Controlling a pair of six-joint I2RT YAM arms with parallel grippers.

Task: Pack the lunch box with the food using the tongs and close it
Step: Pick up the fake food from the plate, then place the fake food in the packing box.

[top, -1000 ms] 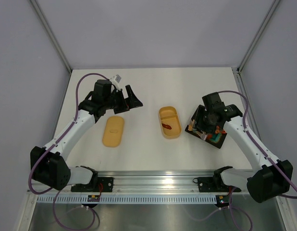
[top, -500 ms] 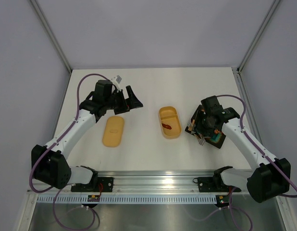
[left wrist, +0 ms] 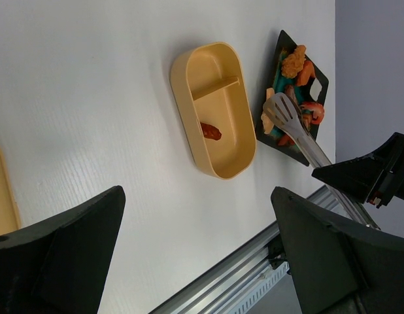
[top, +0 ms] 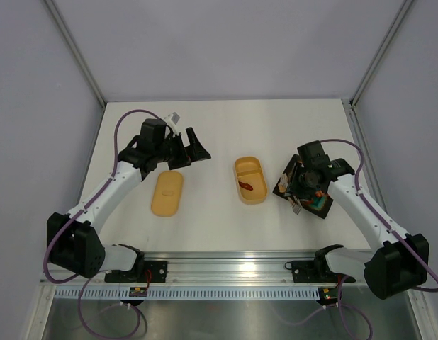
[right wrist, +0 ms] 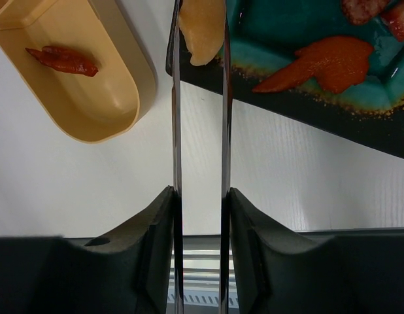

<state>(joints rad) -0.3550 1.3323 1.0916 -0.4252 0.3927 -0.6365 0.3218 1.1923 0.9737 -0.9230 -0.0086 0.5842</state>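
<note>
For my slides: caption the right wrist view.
Right claw grips the tongs, tips around a tan food piece at the tray edge, beside the lunch box.

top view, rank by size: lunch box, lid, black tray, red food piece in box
Largest, unranked: lunch box and lid look alike; black tray is partly hidden by the right arm.
Smallest: red food piece.

Lunch box: middle of the top view, on the table.
Lid: left of the lunch box, well apart.
Tray: right of the lunch box, just beside it.
Boxed food piece: in the lower compartment, below the divider.
Tongs: tips over the tray's left edge.
Gripped food piece: between the tong tips.
Other food: on the tray.
</note>
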